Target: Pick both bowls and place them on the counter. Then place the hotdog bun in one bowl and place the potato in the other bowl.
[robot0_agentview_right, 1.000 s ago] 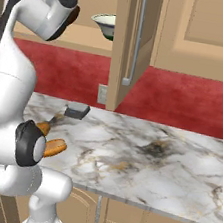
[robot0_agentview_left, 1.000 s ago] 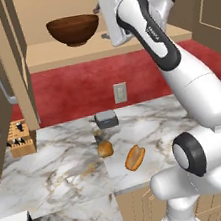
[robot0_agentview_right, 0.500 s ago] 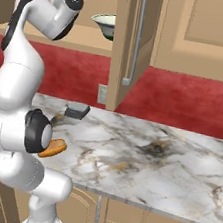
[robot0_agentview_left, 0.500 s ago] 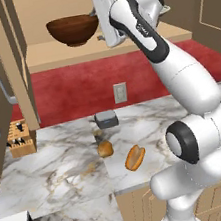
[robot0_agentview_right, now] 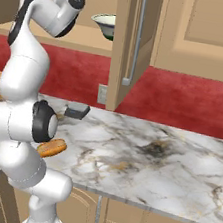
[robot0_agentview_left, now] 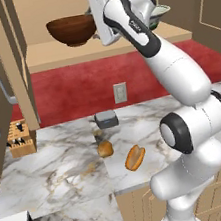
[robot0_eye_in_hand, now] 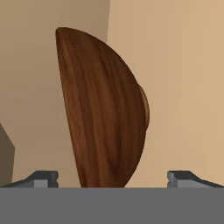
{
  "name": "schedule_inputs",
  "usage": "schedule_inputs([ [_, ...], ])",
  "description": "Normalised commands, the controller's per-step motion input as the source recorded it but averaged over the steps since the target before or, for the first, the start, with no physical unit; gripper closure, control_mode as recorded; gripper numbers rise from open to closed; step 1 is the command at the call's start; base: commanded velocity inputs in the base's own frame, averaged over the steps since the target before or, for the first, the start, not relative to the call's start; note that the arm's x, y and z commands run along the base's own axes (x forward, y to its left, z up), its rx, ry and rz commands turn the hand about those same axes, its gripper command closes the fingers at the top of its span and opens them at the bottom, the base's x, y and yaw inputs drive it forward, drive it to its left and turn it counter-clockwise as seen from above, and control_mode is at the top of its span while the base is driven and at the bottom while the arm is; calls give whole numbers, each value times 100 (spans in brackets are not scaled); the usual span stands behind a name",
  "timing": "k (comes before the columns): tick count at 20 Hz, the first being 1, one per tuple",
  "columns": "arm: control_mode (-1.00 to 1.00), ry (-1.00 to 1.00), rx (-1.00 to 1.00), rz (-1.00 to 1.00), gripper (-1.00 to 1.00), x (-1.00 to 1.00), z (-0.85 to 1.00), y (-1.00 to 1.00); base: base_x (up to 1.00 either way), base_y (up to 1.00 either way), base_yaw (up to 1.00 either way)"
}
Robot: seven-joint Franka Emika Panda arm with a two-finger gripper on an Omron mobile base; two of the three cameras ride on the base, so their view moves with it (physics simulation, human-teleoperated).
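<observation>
the two-finger gripper (robot0_eye_in_hand: 112, 177) has its dark tips spread wide and holds nothing, and directly ahead of it, between the tips but not touched, sits the glossy dark brown wood-like bowl (robot0_eye_in_hand: 105, 113) on the plain tan wooden shelf (robot0_agentview_left: 63, 54). behind the arm on that same shelf stands the white bowl with a dark green band (robot0_agentview_right: 107, 24). far below the gripper, on the white-grey marble counter with brown veins (robot0_agentview_left: 51, 172), lie the small round golden-brown potato (robot0_agentview_left: 105, 148) and, near it, the elongated orange-tan hotdog bun (robot0_agentview_left: 135, 157).

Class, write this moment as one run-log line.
stage: reaching for brown bowl on shelf | gripper: open, empty | bun, potato: on counter
</observation>
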Motion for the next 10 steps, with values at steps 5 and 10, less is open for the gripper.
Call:
schedule_inputs([
  [5,-100,2,0,0,-100,24,0,13,0,0,0],
  [10,-100,0,0,0,-100,20,-2,11,0,0,0],
])
